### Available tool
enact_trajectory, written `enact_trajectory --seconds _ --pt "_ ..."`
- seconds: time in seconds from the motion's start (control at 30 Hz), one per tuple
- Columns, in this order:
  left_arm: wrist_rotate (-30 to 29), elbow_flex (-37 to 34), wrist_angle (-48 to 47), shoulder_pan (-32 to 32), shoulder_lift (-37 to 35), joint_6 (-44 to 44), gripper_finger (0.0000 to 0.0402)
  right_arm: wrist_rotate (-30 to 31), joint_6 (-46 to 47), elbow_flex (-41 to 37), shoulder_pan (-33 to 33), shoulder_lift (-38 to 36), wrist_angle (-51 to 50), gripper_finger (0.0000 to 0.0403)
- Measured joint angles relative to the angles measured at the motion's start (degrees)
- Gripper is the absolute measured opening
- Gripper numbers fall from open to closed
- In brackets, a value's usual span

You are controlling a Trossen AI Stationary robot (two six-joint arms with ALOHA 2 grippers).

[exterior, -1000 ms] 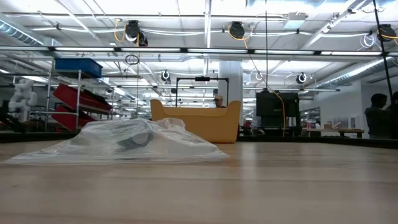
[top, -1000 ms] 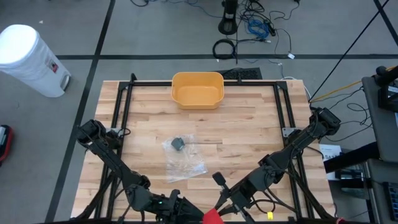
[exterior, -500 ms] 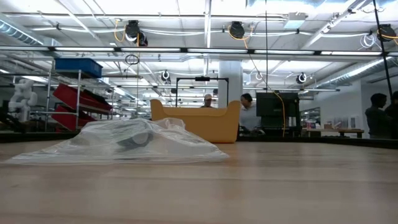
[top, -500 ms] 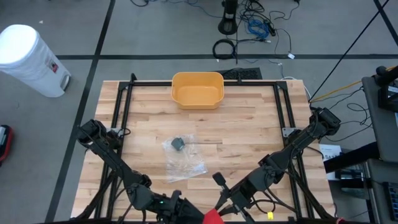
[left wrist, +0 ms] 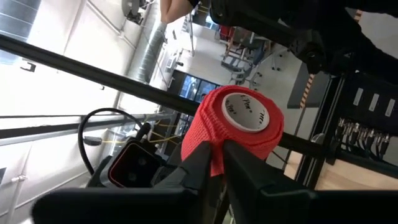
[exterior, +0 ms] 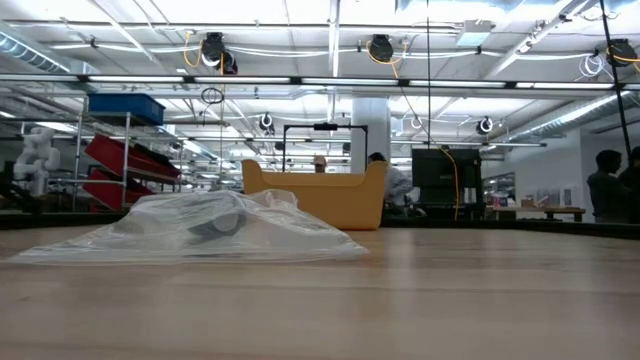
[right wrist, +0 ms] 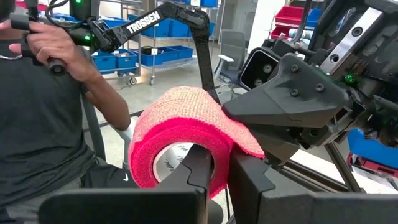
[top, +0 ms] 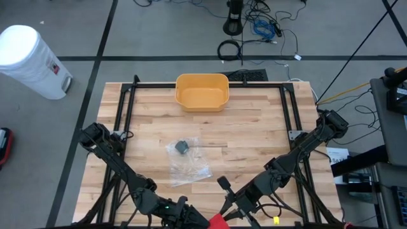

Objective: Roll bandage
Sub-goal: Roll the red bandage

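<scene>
From where I stand, a white cylindrical bin (top: 28,58) sits on the floor off the table's far left corner. Both grippers are held well up at the near edge of the wooden table (top: 254,137). The left gripper (left wrist: 214,163) has its fingers drawn in on the edge of the red bandage roll (left wrist: 235,127), and the right gripper (right wrist: 221,169) pinches the same roll from the other side, jaws nearly together on its wall. The roll hangs above the near edge, a red speck between the arms (top: 217,222) in the high view.

On the table, left of centre, lies a crumpled clear plastic bag (top: 186,160) with a small dark object (top: 182,147) inside; it bulks up in the low view, partly masking the room behind. Beyond it, at the far edge, sits a yellow tub (top: 201,91). A person in a dark shirt (right wrist: 43,130) sits close behind the arms, one hand (right wrist: 53,43) on a handle. Cables (top: 261,28) sprawl on the floor beyond the table.
</scene>
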Motion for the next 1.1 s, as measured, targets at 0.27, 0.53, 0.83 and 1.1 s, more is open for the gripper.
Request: enact_trajectory --seconds 0.27,0.53,0.83,1.1 --pt "-0.4 0.0 0.0 -0.3 0.0 0.0 0.0007 0.2 0.9 0.0 0.0 0.0 0.0 0.0029" --pt "-6.5 0.0 0.5 -2.2 0.0 3.6 0.0003 0.6 1.0 0.0 -0.1 0.0 -0.2 0.0029" --pt "-8.2 0.1 3.4 -4.3 0.0 6.5 0.0002 0.6 1.5 0.0 -0.1 0.0 -1.7 0.0029" --pt "-14.1 0.1 3.2 -4.6 0.0 7.9 0.0001 0.4 1.5 0.0 -0.1 0.0 -1.8 0.0029"
